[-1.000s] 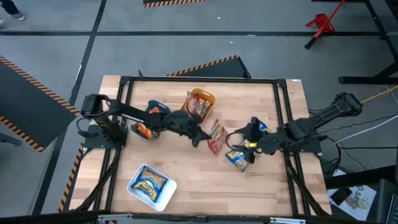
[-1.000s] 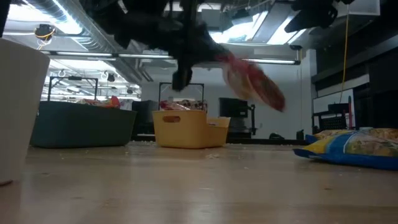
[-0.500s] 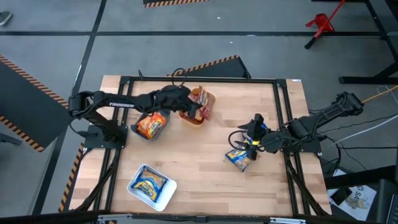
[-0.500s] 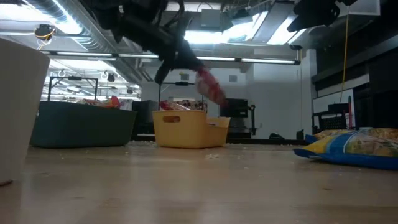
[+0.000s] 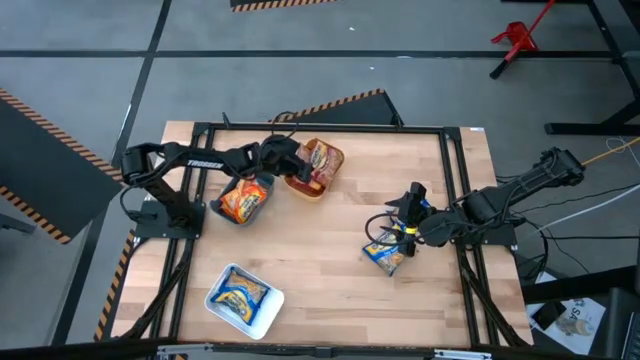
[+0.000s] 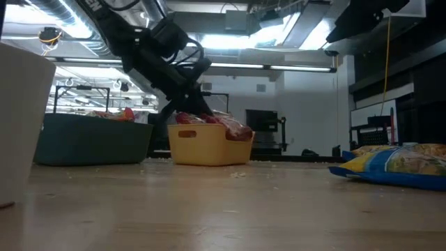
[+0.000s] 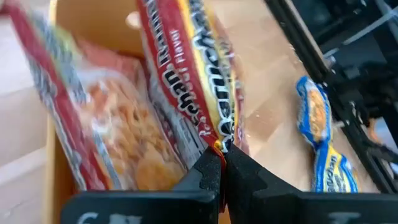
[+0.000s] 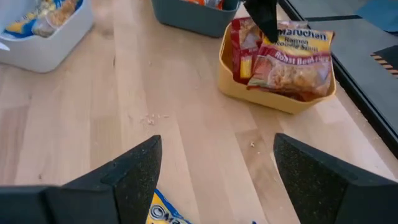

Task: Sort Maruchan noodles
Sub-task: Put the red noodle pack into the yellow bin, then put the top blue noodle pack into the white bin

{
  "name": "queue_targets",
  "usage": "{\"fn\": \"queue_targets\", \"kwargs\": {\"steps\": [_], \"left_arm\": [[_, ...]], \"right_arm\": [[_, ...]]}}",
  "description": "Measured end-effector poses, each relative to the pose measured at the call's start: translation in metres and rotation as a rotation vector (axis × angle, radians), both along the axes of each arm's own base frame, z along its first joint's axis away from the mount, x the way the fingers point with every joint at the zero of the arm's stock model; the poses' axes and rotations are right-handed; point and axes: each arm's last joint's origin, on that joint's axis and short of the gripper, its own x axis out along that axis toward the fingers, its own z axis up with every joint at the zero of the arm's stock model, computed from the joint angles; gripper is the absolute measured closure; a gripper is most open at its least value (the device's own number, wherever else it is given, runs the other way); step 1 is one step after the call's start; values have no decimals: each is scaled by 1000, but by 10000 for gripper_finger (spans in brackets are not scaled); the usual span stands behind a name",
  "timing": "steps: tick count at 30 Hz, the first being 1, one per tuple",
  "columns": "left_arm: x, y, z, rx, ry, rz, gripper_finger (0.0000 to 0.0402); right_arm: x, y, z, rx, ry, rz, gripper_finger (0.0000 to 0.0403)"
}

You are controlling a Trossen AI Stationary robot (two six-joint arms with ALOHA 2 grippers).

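Observation:
My left gripper [image 5: 297, 167] is shut on a red Maruchan packet [image 5: 322, 162] at the orange tray [image 5: 307, 190] by the table's far edge. The packet also shows in the left wrist view [image 7: 186, 74], beside another red packet [image 7: 112, 130] in the tray. My right gripper [image 5: 399, 236] hangs open over blue-and-yellow packets [image 5: 384, 254] on the table's right half, with its fingers [image 8: 323, 180] spread wide and touching nothing. My left gripper pinches the red packet's crimped edge [image 7: 222, 142] between its two fingertips [image 7: 210, 175]. It comes slanting down from the table's left side. The packet lies tilted across the orange tray [image 8: 277, 101], on the packets inside it.
A teal tray [image 5: 242, 200] with orange packets stands left of the orange tray. A white tray [image 5: 262, 318] with a blue-and-yellow packet stands near the front left. Bare wood lies between the trays and the right arm.
My left gripper has carried the red packet from the table's middle toward the far left, to the orange tray, and has gone down. The packet, which hung clear in the air, now lies in the tray. My right gripper has stayed over the blue-and-yellow packets.

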Motion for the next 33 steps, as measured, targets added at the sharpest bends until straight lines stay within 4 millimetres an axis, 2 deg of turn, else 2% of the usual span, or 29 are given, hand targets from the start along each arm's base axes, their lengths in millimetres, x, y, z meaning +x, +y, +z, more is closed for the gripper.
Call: {"fn": "queue_targets", "kwargs": {"steps": [11,19,23,26,28,33], "left_arm": [[3,5,8,-3,-24,23,344],[2,10,12,-17,-39,13,339],[-5,13,24,-8,-73,-23,340],[-12,13,39,30,-104,-47,340],[-19,12,51,57,-131,-54,340],[-34,5,81,130,-218,-76,340]], "right_arm": [[-2,-1,-2,-13,24,1,109],[-2,-1,-2,-13,25,1,109],[-4,-1,-4,11,54,1,109],[-10,-3,-10,36,140,-14,109],[-17,-6,-14,71,200,-91,109],[-44,-22,-25,104,327,-473,109]]}}
